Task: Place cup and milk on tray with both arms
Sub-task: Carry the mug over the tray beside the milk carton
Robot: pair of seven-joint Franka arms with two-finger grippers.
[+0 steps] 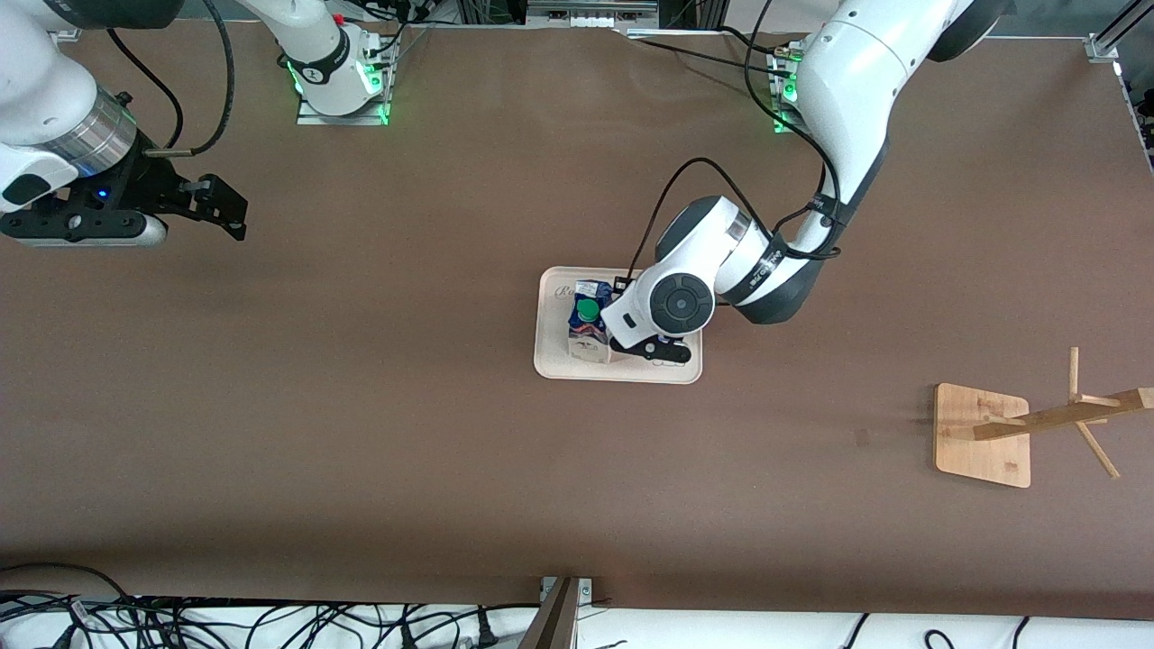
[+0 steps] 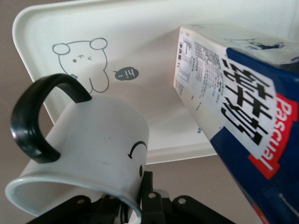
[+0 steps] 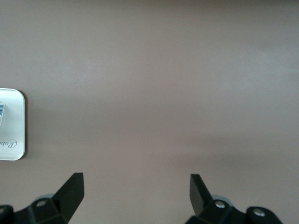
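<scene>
Jaws: our left gripper is clamping the cup; right gripper is hanging spread, waiting.
Milk: we are seeing it on the tray, seemingly at the cup's nine o'clock.

Brown table surface, bare wooden square base toward the left arm's end of the table, tilted wooden post with pegs rising from that base, tangle of black cables lying along the table's nearest edge.

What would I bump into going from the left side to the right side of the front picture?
right gripper → tray → milk → left gripper, holding the cup over the tray → wooden stand
</scene>
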